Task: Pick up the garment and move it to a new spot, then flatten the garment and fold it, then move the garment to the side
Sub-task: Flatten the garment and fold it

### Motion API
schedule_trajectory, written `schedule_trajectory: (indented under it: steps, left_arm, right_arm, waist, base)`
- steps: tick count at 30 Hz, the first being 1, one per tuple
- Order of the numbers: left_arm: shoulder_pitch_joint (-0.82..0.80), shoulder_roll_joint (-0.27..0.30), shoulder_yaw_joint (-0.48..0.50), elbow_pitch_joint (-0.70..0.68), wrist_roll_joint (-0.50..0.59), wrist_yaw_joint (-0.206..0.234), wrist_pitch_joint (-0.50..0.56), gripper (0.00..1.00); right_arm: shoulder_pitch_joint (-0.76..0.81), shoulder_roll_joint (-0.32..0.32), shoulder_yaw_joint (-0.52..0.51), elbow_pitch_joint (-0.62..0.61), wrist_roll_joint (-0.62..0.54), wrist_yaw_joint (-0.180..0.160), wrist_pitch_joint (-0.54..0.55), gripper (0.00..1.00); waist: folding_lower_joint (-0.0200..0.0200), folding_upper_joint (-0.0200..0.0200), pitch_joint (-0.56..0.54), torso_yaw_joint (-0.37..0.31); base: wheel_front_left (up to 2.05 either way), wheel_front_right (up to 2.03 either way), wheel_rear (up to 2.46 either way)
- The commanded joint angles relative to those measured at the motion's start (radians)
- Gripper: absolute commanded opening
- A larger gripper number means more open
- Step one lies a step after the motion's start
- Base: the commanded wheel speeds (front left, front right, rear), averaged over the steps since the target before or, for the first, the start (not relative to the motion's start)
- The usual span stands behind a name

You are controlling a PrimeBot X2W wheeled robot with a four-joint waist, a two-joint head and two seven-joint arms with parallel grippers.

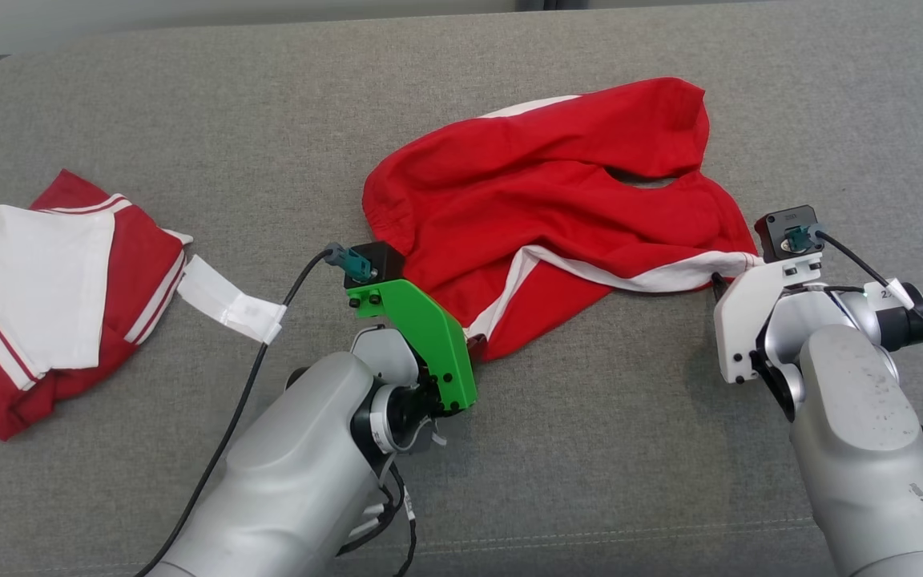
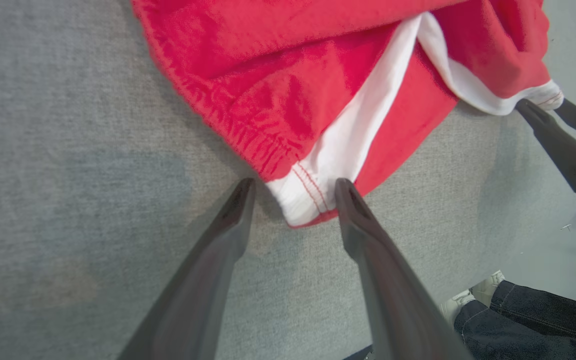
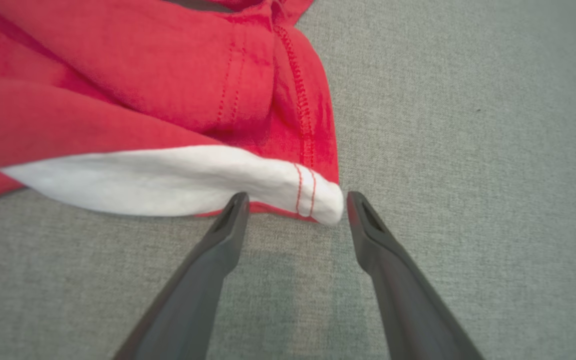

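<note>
Fingers [image 2: 218, 250] of left gripper [image 2: 294, 185]: spread wide, tips flanking a white hem corner of garment [image 1: 542, 208], nothing clamped. Right gripper [image 3: 296, 196]: likewise wide apart at the other white corner (contact hard to judge). From the head, fingers mostly hidden under green mount [image 1: 421, 336] and white mount [image 1: 754, 312]. Garment crumpled mid-cushion [image 1: 109, 96]. Head view adds a folded piece [image 1: 45, 296] far left; left wrist view adds a jeans leg [image 2: 533, 315], cut off.

The left tool [image 2: 294, 186] stands spread (tips astride its white-banded corner) at the edge of the red garment [image 2: 288, 75].
</note>
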Motion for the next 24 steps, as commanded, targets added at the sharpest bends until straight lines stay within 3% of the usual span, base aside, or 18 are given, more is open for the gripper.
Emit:
schedule_trajectory:
  steps: [1, 3, 4, 5, 6, 7, 16, 24]
  left_arm:
    - [0.009, 0.003, -0.008, -0.008, -0.015, -0.005, 0.007, 0.56]
    - [0.013, 0.003, -0.016, -0.014, -0.027, -0.007, 0.013, 0.42]
    - [0.013, 0.003, -0.018, -0.016, -0.031, -0.009, 0.012, 0.36]
    - [0.013, 0.003, -0.02, -0.018, -0.034, -0.011, 0.009, 0.15]
    - [0.013, 0.003, -0.019, -0.018, -0.035, -0.011, -0.001, 0.0]
    - [0.015, 0.003, -0.014, -0.018, -0.038, -0.013, -0.014, 0.0]
    - [0.013, 0.003, 0.037, -0.033, -0.075, -0.039, -0.155, 0.0]
    - [-0.013, 0.023, 0.14, -0.089, -0.078, -0.063, -0.341, 0.0]
  right_arm:
    - [-0.012, 0.0, -0.005, 0.006, 0.001, -0.001, -0.005, 1.0]
    - [-0.013, 0.002, -0.01, 0.007, -0.003, -0.001, -0.012, 0.99]
    - [-0.013, 0.003, -0.011, 0.007, -0.001, -0.001, -0.019, 0.84]
    - [-0.014, 0.003, -0.012, 0.008, 0.0, -0.001, -0.024, 0.68]
    - [-0.014, 0.004, -0.012, 0.011, 0.0, -0.001, -0.025, 0.35]
    - [-0.015, 0.005, -0.011, 0.015, -0.001, -0.001, -0.026, 0.0]
    - [-0.016, 0.012, -0.027, 0.006, 0.027, -0.001, -0.079, 0.0]
    - [0.006, 0.027, -0.01, -0.09, 0.269, -0.001, -0.127, 0.0]
  waist:
    - [-0.0001, 0.0, -0.001, 0.0]
    - [-0.0001, 0.0, -0.002, 0.0]
    - [-0.0001, 0.0, -0.003, 0.0]
    - [-0.0001, 0.0, -0.004, 0.0]
    - [-0.0001, 0.0, -0.005, -0.001]
    - [-0.0001, 0.0, -0.007, -0.002]
    - [-0.0001, 0.0, -0.029, -0.002]
    - [-0.0001, 0.0, -0.089, 0.004]
  base:
    - [0.0, 0.0, 0.0]
    - [0.0, 0.0, 0.0]
    - [0.0, 0.0, 0.0]
    - [0.0, 0.0, 0.0]
    - [0.0, 0.0, 0.0]
    - [0.0, 0.0, 0.0]
    - [0.0, 0.0, 0.0]
    - [0.0, 0.0, 0.0]
